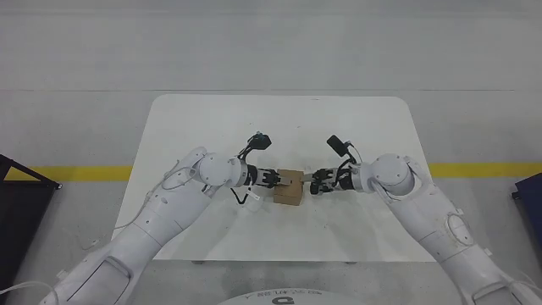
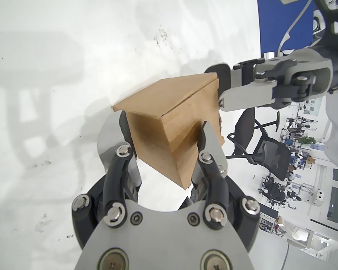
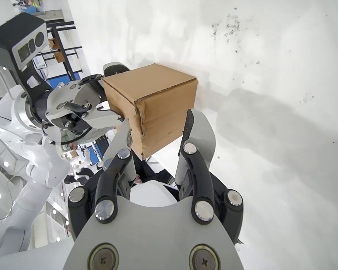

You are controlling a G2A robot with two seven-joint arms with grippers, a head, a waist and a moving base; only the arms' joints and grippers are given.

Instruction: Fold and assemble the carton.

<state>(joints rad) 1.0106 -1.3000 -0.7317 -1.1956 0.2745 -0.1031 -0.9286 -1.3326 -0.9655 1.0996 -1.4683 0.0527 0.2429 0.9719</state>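
I have the carton (image 1: 290, 188) held in the left gripper a little below the middle of the top view, over the near half of the white table (image 1: 212, 127); whether it rests on the surface or hangs just clear of it I cannot tell. The left gripper (image 1: 269, 177) comes in from the left of that frame and is clenched on the box; in its own wrist view one finger (image 2: 207, 141) lies flat on a brown wall and the other sits behind the opposite wall, so the carton is straddled across its width. The right gripper (image 1: 320, 181) meets it from the right of the frame and is part open, not yet closed on the carton; its wrist view shows the fingers apart, one just beside a crumpled corner edge (image 3: 142, 125).

I judge the opposed approach to be deliberate; a grip from each end would keep the walls square while the panels are pressed home, and neither arm could push the box away from the other. A seam (image 2: 186, 96) where the top panel meets a wall lies nearly shut, and the carton reads as a closed cube, so I take the work to be far along; the board is thin and already dented, so I would squeeze no harder.
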